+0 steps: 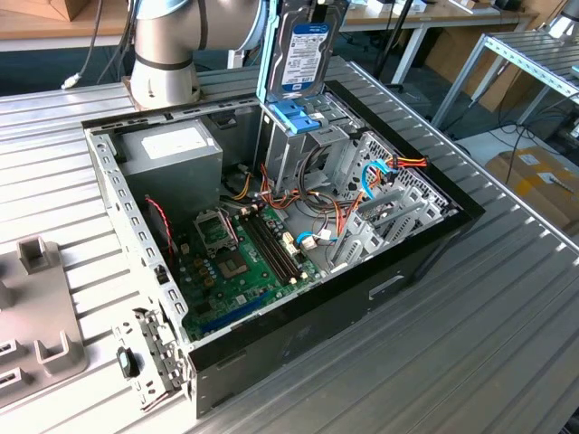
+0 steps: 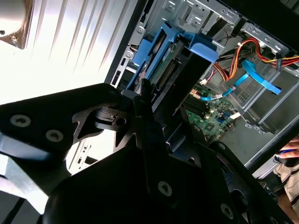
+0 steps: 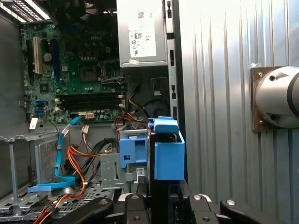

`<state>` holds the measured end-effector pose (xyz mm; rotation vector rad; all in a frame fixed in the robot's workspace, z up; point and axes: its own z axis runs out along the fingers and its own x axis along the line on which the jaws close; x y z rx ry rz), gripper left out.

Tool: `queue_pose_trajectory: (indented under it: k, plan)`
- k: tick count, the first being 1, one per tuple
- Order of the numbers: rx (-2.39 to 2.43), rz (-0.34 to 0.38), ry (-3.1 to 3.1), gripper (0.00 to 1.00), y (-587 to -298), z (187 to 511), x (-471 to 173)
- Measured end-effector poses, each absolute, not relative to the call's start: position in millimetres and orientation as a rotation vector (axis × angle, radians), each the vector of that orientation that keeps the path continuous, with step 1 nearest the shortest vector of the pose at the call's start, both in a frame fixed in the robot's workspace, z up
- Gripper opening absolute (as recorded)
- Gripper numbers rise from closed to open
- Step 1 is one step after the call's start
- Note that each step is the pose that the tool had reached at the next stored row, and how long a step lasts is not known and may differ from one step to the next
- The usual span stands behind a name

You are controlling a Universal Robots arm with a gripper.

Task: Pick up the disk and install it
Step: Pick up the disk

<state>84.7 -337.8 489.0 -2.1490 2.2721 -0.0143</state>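
While the disk [image 1: 306,54] hangs on edge above the drive cage [image 1: 303,149]: fingers [image 2: 145,97] clenched on its upper end.
Place: far side of the open computer case [image 1: 136,237], just over the blue latch [image 1: 294,116].
Step in hand: seemingly lining up for insertion; keep the disk plumb, with its rails square to the cage walls.
Edges: cage lip and latch close below.
Open room: power supply [image 1: 172,149] on the exterior view's left, orange cables [image 1: 398,164] on its right; straight above looks freest.

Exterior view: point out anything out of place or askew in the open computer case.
Only the disk stands out: it hangs upright in the pincer above the metal cage, not seated. Nothing looks spilled or damaged.
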Motion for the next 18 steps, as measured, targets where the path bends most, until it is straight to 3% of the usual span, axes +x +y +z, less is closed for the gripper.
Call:
queue_pose_trajectory:
  k: [18]
  plan:
    - [-2.149, -0.015, 2.272, 0.35, -339, 489, 97]
